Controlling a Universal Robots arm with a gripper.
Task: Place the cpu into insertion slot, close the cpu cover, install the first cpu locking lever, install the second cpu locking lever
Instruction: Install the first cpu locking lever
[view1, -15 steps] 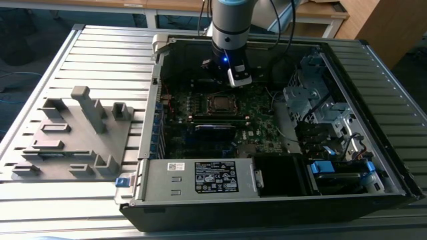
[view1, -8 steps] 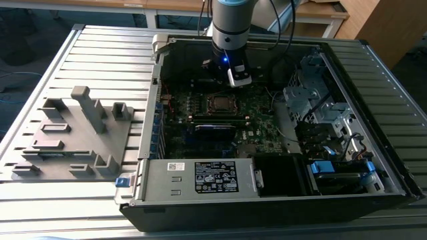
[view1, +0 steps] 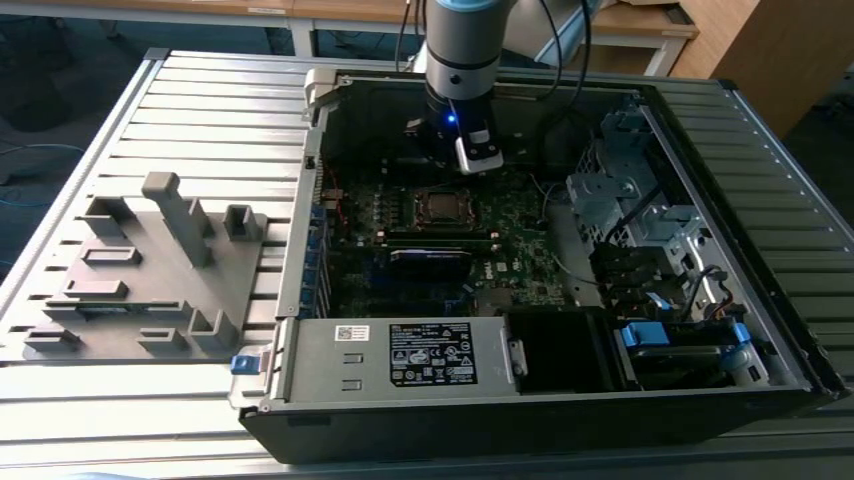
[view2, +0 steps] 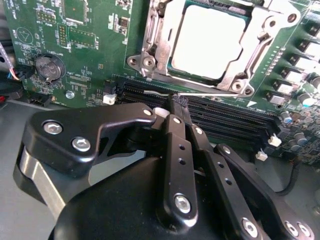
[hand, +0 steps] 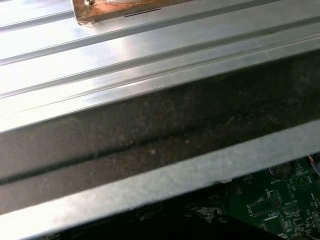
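The cpu, a square chip with a silvery face, lies in the insertion slot on the green motherboard. Over its edges rests the cpu cover, a silvery frame with a large window. A thin metal locking lever runs along the socket side that faces the black memory slots. My gripper has its black fingers shut together, with the tips right at that lever beside the socket. In the exterior view the gripper hangs just behind the socket, inside the open computer case.
The case walls surround the board. A power supply fills the case's front and drive cages stand on the exterior view's right. A grey fixture sits on the slatted table. A coin battery lies on the board.
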